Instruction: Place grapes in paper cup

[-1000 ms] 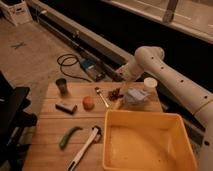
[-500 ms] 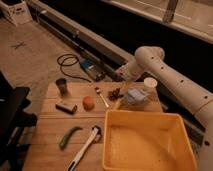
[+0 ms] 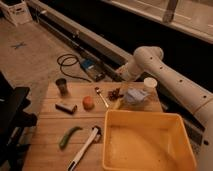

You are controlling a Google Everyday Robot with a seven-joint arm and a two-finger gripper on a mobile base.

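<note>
grapes (image 3: pixel 115 93) on the desk (image 3: pixel 47 125), not yet in the paper cup (image 3: pixel 150 83)

dark bunch lies near the desk's back edge, between a spoon (image 3: pixel 101 96) and a bluish packet (image 3: pixel 135 96); the paper cup stands upright just beyond the packet, apart from the bunch. gripper (image 3: pixel 122 85) hangs well above and behind the grapes, fingers spread, holding nothing. judged: nothing done so far; grasp, lift and drop into the cup are all left.

White arm (image 3: pixel 172 82) in from right, elbow (image 3: pixel 148 54) bent high, forearm angling down-left, wrist tucked below elbow. Gripper (image 3: pixel 122 85) high above far edge of table (image 3: pixel 47 132), fingers spread wide.
</note>
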